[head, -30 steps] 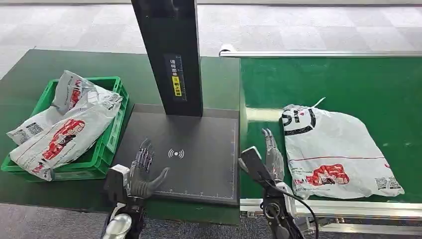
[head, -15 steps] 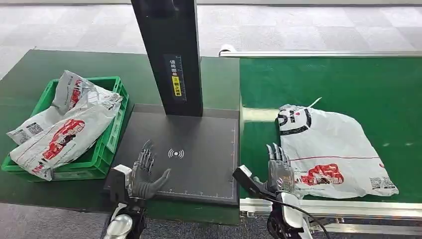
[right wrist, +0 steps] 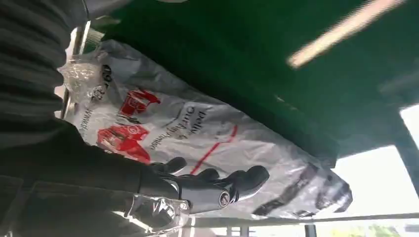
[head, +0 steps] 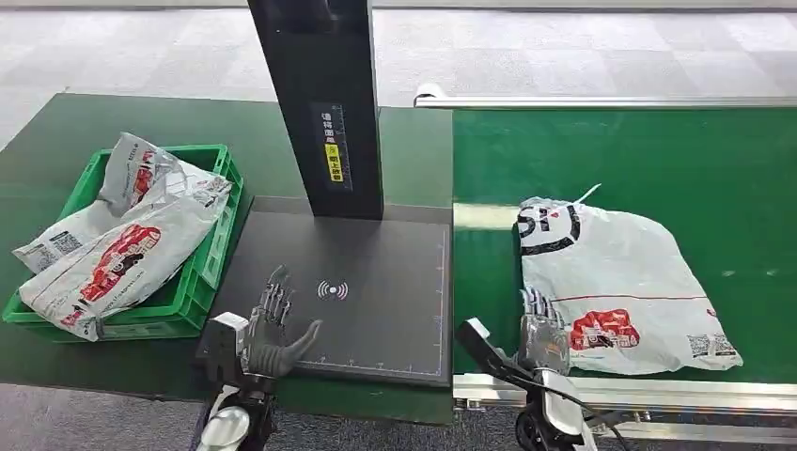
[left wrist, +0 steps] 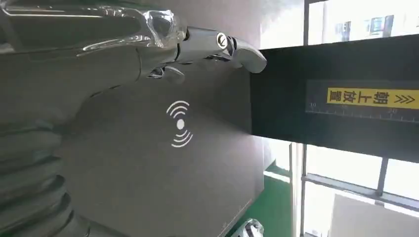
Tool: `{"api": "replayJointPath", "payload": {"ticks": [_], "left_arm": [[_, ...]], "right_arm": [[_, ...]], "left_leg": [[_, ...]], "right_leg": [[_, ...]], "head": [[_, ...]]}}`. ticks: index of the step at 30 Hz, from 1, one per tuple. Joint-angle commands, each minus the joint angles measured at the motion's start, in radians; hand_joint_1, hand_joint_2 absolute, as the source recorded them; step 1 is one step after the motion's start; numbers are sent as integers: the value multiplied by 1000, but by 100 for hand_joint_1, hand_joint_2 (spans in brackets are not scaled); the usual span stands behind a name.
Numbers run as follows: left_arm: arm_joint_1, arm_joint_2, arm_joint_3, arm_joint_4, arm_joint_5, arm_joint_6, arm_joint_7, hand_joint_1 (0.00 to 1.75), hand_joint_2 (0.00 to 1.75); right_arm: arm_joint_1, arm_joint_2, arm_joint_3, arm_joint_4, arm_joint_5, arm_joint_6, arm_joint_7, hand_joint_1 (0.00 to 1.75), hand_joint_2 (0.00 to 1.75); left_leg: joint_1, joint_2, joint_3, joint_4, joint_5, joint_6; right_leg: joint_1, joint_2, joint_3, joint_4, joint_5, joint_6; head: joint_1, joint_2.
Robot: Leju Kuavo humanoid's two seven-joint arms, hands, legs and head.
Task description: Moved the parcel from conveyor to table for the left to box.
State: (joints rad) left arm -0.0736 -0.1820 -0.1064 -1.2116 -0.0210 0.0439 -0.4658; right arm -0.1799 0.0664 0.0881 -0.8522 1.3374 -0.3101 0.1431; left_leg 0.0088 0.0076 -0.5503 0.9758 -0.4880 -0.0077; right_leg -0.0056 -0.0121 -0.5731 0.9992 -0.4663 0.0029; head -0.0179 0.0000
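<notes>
A grey plastic parcel (head: 630, 268) with red print lies flat on the green conveyor belt (head: 658, 155), right of the scanner plate. My right hand (head: 542, 331) hovers at the parcel's near-left corner, fingers stretched out and apart, holding nothing. In the right wrist view those fingers (right wrist: 232, 185) reach over the parcel (right wrist: 207, 131); I cannot tell if they touch it. My left hand (head: 271, 331) stays open over the near-left part of the dark scanner plate (head: 385, 263), thumb spread. The left wrist view has the left hand (left wrist: 148, 44) above the plate's wave mark (left wrist: 180, 123).
A green crate (head: 222, 230) at the left holds several grey parcels piled over its rim. A black post (head: 320, 103) rises from the back of the plate. A metal rail (head: 658, 395) edges the conveyor's near side. The dark green table (head: 56, 141) lies beneath the crate.
My right hand has moved right and back toward me, from beside the parcel's left edge to its near-left corner. The parcel has drifted slightly left. The left hand stays put.
</notes>
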Motion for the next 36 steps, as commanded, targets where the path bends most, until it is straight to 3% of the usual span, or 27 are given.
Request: {"api": "replayJointPath", "payload": {"ticks": [1, 16, 17, 18, 25, 28, 29, 30, 34, 35, 36], "left_arm": [[10, 7, 20, 26, -2, 2, 9, 0, 175], [11, 12, 21, 36, 0, 9, 11, 0, 175], [10, 12, 21, 37, 0, 9, 11, 0, 175], [7, 12, 22, 40, 0, 9, 11, 0, 175], [-3, 11, 32, 48, 1, 7, 10, 0, 175], [5, 12, 41, 39, 1, 8, 6, 0, 175], [9, 12, 45, 37, 1, 9, 4, 0, 175], [17, 13, 54, 29, 1, 16, -4, 0, 175], [21, 15, 55, 26, 1, 15, -3, 0, 175], [23, 15, 58, 24, 1, 16, -5, 0, 175], [27, 15, 62, 22, 1, 19, -15, 0, 175]], "right_arm": [[-4, -28, -133, 52, -39, 66, -8, 0, 175], [-4, -34, -152, 18, -30, 124, 9, 0, 175], [-6, -36, -150, 19, -23, 121, 15, 35, 175], [-12, -34, -153, 22, -26, 121, 12, 175, 175], [-21, -31, -160, 17, -33, 108, -16, 175, 175], [-11, -16, -179, -41, -128, 87, -113, 175, 175], [-5, -8, -189, -75, -200, 99, -170, 175, 175], [9, 11, -215, -149, -373, 128, -295, 175, 175], [22, 4, -199, -200, -389, 152, -277, 175, 175], [28, 12, -210, -224, -451, 170, -313, 175, 175], [49, 17, -231, -295, -648, 226, -424, 175, 175]], "left_leg": [[0, -1, 1, -1, 0, 0], [0, -1, 7, -1, 0, 0], [0, -2, 7, -2, 1, 1], [-1, -1, 7, -1, 0, 0], [-1, -1, 8, -1, 0, 0], [-1, 0, 8, -1, 0, 0], [0, 0, 8, -1, 0, 0], [-1, 0, 7, -1, 0, 0], [-1, 2, 6, -2, 0, 0], [-1, 0, 6, -1, 0, 0], [-1, 0, 6, -1, 0, 0]], "right_leg": [[0, 0, 2, -1, 0, 0], [0, 0, 7, -2, 0, 0], [-1, 0, 7, -2, 1, 0], [-1, 0, 8, -2, 0, 0], [-1, 0, 8, -1, 0, 0], [-1, 1, 8, -1, 0, 0], [-1, 1, 8, -1, 0, 0], [-1, 1, 7, -1, 0, 0], [-1, 4, 5, -1, 1, 0], [-1, 1, 5, 0, 0, 0], [-1, 2, 5, -1, 0, 0]], "head": [[0, 0], [0, 0], [0, 0], [0, 0], [0, 0], [0, 0], [0, 0], [0, 0], [0, 0], [0, 0], [0, 0]]}}
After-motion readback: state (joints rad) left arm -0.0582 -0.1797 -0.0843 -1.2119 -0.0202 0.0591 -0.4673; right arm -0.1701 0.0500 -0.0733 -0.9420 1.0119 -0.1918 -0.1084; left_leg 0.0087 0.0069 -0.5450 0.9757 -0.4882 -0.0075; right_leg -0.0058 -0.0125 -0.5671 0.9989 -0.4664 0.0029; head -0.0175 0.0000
